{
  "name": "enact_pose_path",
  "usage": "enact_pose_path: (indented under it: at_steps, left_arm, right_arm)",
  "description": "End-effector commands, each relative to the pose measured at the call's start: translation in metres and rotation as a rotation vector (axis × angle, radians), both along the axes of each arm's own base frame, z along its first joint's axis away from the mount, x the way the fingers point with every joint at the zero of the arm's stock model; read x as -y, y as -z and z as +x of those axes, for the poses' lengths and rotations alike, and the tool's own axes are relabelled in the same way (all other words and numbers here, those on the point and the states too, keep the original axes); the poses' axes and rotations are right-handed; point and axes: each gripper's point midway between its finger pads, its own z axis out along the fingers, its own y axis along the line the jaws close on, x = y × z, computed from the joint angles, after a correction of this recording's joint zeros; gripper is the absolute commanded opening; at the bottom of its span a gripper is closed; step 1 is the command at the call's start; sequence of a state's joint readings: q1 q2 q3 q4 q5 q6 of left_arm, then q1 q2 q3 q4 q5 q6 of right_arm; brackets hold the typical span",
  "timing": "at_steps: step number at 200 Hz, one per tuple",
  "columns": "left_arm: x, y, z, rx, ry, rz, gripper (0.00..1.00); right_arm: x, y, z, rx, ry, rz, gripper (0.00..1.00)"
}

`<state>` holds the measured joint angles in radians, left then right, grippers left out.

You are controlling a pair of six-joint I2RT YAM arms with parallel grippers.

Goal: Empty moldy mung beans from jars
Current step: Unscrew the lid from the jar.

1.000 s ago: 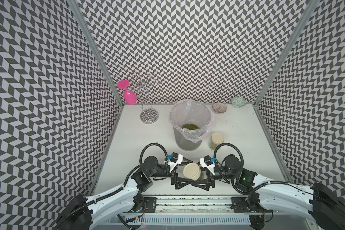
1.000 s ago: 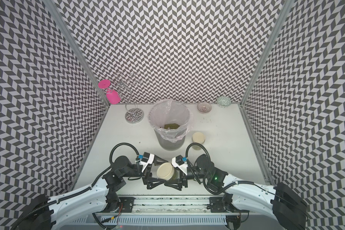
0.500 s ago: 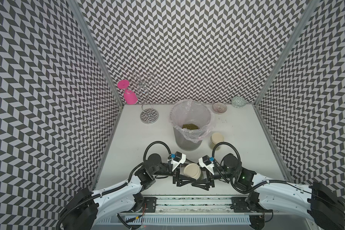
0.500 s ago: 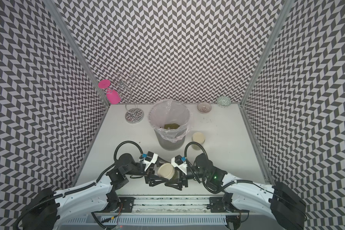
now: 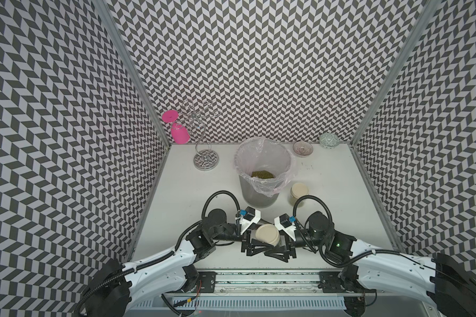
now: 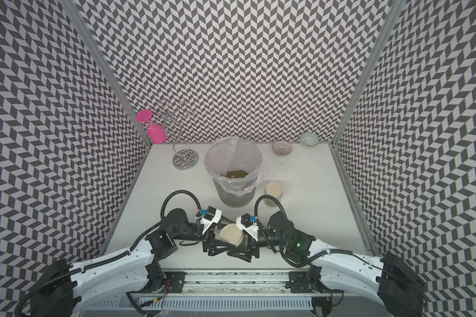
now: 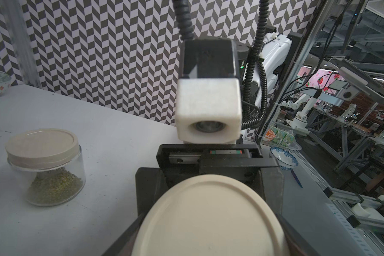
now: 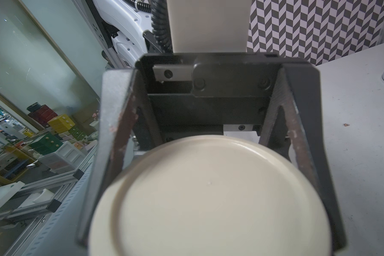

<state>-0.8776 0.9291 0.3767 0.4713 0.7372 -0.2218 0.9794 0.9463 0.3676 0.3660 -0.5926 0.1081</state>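
Both grippers meet on the near jar (image 5: 267, 235) at the table's (image 5: 187, 203) front edge. Your left gripper (image 7: 208, 232) pinches the lid (image 7: 206, 212); your right gripper (image 8: 208, 235) clamps the jar from the opposite side. Twist unevenly and the glass could slip and tip over, well short of the bin (image 5: 259, 197). Its contents are hidden. Count two jars, both lidded; the far jar (image 5: 299, 193) is just beside the bin, with beans (image 7: 56, 188) showing inside it. There's one bin, more beans (image 5: 262, 174) heaped inside, and two bowls (image 5: 302, 149).

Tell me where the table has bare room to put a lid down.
Free: the strip left of the bin, before the stand; the strip right of the far jar, before the bowls. Crowded: front centre, where left gripper and right gripper meet at the near jar.
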Motion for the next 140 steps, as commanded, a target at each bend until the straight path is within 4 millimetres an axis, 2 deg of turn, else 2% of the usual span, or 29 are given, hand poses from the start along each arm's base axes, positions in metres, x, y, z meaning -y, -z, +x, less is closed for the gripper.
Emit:
enact_pose_path:
  at_steps: [1,50,88,140]
  left_arm:
    - [-0.003,0.017,0.031,-0.141,-0.192,0.087,0.36]
    - [-0.007,0.022,0.046,-0.183,-0.288,0.080,0.29]
    - [-0.013,0.021,0.055,-0.241,-0.374,0.053,0.25]
    - [-0.024,0.042,0.071,-0.314,-0.516,0.125,0.17]
  right_arm:
    - [0.000,-0.054,0.027,0.173,0.144,0.154,0.57]
    - [-0.004,-0.048,0.029,0.159,0.155,0.155,0.56]
    - [0.004,-0.054,0.033,0.175,0.217,0.190,0.53]
    - [0.003,-0.057,0.033,0.220,0.281,0.176,0.52]
